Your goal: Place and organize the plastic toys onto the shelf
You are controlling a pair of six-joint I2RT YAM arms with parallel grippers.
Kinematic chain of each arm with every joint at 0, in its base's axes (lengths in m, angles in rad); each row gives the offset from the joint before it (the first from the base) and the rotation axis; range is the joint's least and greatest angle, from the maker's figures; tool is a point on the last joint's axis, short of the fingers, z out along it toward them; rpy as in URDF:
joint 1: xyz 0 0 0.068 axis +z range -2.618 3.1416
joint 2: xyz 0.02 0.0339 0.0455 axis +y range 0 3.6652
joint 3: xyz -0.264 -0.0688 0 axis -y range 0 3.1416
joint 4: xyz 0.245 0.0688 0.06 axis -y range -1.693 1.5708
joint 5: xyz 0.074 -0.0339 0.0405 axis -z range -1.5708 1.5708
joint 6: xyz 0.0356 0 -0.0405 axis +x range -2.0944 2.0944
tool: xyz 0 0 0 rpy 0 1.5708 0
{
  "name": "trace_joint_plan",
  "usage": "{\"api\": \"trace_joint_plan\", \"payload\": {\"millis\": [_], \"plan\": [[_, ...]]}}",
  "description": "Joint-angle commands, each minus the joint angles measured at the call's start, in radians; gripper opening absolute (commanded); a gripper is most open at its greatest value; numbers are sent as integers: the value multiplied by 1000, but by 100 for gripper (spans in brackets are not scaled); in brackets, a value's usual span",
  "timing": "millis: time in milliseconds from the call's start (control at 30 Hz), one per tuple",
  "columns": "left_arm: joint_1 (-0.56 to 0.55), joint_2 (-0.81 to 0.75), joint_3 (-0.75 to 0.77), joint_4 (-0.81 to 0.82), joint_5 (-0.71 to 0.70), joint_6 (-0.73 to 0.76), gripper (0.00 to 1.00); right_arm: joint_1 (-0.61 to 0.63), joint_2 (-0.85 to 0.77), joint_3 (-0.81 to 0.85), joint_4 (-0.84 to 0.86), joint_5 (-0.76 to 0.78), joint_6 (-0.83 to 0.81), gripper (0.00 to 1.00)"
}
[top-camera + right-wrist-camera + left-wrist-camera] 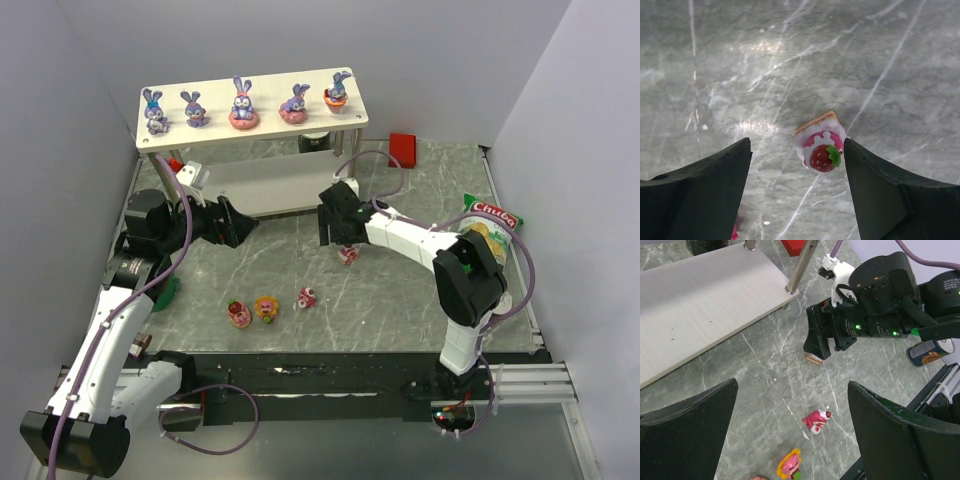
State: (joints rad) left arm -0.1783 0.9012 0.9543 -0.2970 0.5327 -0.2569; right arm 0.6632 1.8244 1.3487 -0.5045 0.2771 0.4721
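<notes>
Right wrist view has the right gripper (797, 147) hanging jaws wide over a strawberry cake toy (821, 145) on the table (790, 60); left gripper (791, 385), jaws wide, sits just near of the shelf (215, 126)

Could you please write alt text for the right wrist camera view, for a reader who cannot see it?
A small strawberry cake toy lies on the grey marbled table, between the two dark fingers of the open right gripper.

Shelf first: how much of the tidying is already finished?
Done: five bunnies stand on top of the shelf. In hand: the right arm's open jaws hang over a strawberry cake toy on the table. Left: that one plus three sweets elsewhere on it.
</notes>
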Motion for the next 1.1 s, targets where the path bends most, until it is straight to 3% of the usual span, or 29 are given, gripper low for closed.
{"api": "trace_joint_plan", "payload": {"millis": [0,200,567,800,1067], "plan": [[-4,-8,26,33,1,-1,96,-45,-111,-68,112,-91,-197,82],[-4,-12,17,45,16,-8,96,-128,-94,-66,47,-243,-392,82],[-4,-5,23,41,26,-4,97,-148,-48,-88,63,-424,-454,78],[-4,-8,20,44,27,-7,96,-145,-11,-83,41,-461,-449,76],[-3,-10,21,41,26,-4,96,-122,44,-68,23,-368,-394,67]]}}
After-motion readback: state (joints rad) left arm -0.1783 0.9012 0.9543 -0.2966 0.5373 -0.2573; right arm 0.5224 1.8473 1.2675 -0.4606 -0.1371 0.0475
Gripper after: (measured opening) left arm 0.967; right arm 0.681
